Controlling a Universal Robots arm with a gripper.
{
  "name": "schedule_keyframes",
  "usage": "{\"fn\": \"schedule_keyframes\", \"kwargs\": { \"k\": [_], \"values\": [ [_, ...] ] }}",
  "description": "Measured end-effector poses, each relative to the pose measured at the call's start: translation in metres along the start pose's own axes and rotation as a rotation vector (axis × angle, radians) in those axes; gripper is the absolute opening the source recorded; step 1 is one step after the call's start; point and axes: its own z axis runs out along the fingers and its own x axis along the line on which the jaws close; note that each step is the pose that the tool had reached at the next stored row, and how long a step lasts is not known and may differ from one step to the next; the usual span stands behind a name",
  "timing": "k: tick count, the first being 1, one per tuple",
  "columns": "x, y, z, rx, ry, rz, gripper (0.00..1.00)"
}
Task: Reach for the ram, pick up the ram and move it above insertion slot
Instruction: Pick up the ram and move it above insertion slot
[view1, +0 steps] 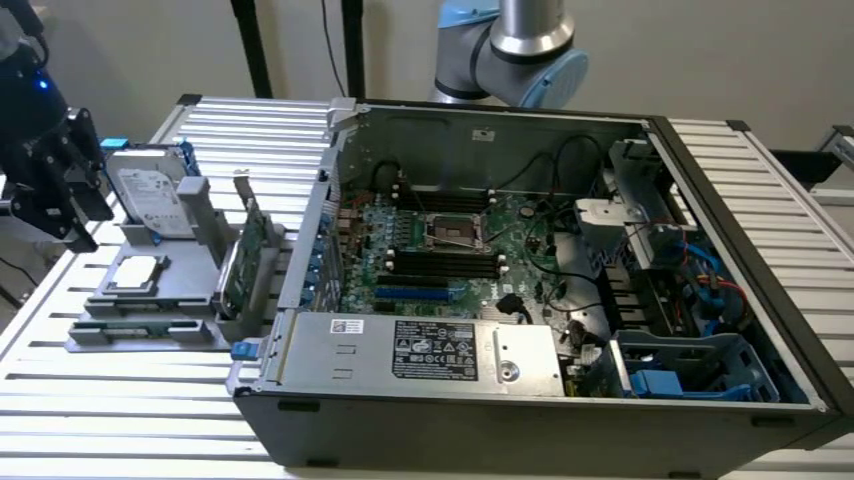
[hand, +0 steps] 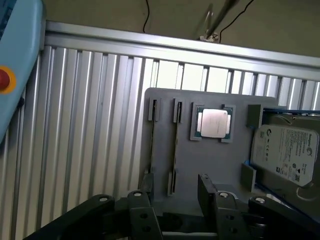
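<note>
Robotics lab: open computer case (view1: 534, 432), slatted bench (view1: 134, 420)

arm (view1: 523, 48): grey-and-blue joint stood upright | gripper (hand: 175, 212): faced downward, jaws stood wide apart (dark linked fingers)

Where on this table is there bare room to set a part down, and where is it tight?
Bare table slats lie in front of the grey fixture, and again beside the computer case at the exterior view's right. Crowded: the fixture, carrying hard drive, processor and upright card, with the open gripper close by.
</note>
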Motion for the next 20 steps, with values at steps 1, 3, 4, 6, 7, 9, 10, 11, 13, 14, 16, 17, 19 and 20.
{"fn": "schedule_keyframes", "kwargs": {
  "k": [1,3,4,6,7,9,10,11,13,14,16,17,19,20],
  "values": [
    [0.000,-0.0001,0.0018,-0.0001,0.0001,0.000,0.48],
    [0.001,-0.0001,0.0054,-0.0001,0.0001,-0.001,0.48],
    [0.001,-0.0001,0.0072,-0.0002,0.0001,-0.001,0.48],
    [0.001,-0.0001,0.0108,-0.0001,0.0001,-0.002,0.48],
    [0.001,-0.0001,0.0127,0.0000,0.0000,-0.003,0.48],
    [0.002,-0.0001,0.0163,-0.0002,0.0001,-0.003,0.48],
    [0.002,-0.0001,0.0181,-0.0002,0.0001,-0.004,0.48],
    [0.003,-0.0001,0.0199,-0.0002,0.0002,-0.004,0.48],
    [0.003,-0.0001,0.0236,-0.0001,0.0000,-0.004,0.48],
    [0.004,0.0000,0.0254,0.0000,0.0000,-0.004,0.48],
    [0.005,0.0000,0.0290,-0.0002,0.0001,-0.005,0.48],
    [0.005,0.0001,0.0309,-0.0001,0.0001,-0.005,0.48],
    [0.006,0.0002,0.0344,-0.0003,0.0001,-0.005,0.48],
    [0.007,0.0002,0.0362,-0.0001,0.0001,-0.005,0.48]
  ]
}}
